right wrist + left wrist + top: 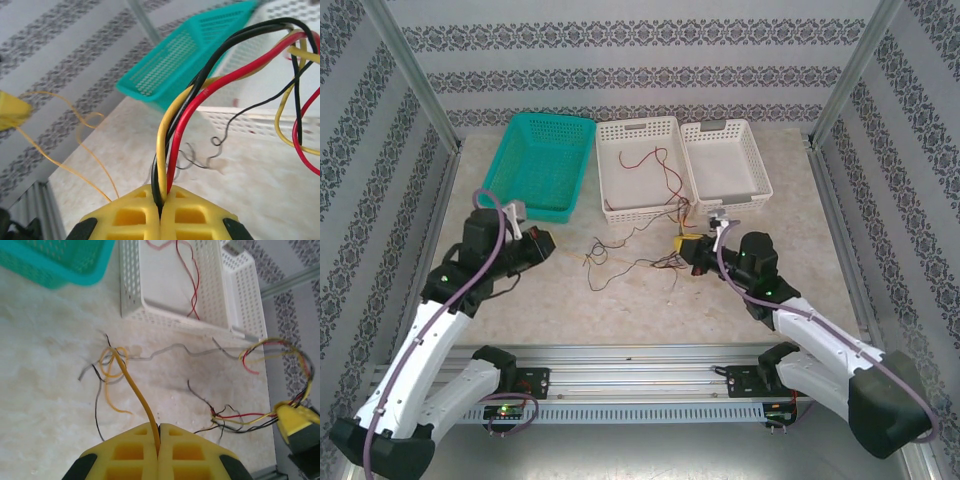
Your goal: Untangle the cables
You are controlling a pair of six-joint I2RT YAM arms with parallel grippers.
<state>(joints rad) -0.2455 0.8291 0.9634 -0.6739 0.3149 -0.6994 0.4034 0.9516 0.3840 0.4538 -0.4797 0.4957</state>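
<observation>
Loose cables (605, 255) lie tangled on the table between the two arms. My left gripper (159, 427) is shut on one orange-yellow cable (135, 390), which runs up to a small loop among grey and black strands (112, 365). From above, the left gripper (555, 247) sits left of the tangle. My right gripper (163, 192) is shut on a bundle of yellow, black and red cables (175, 135). It hovers at the tangle's right end (683, 245), just in front of the white baskets. Another red cable (650, 165) lies inside the middle white basket (638, 124).
A teal basket (552, 118) stands at the back left and a second white basket (720, 127) at the back right. Metal frame posts and patterned walls close in the table. Bare tabletop lies in front of the tangle.
</observation>
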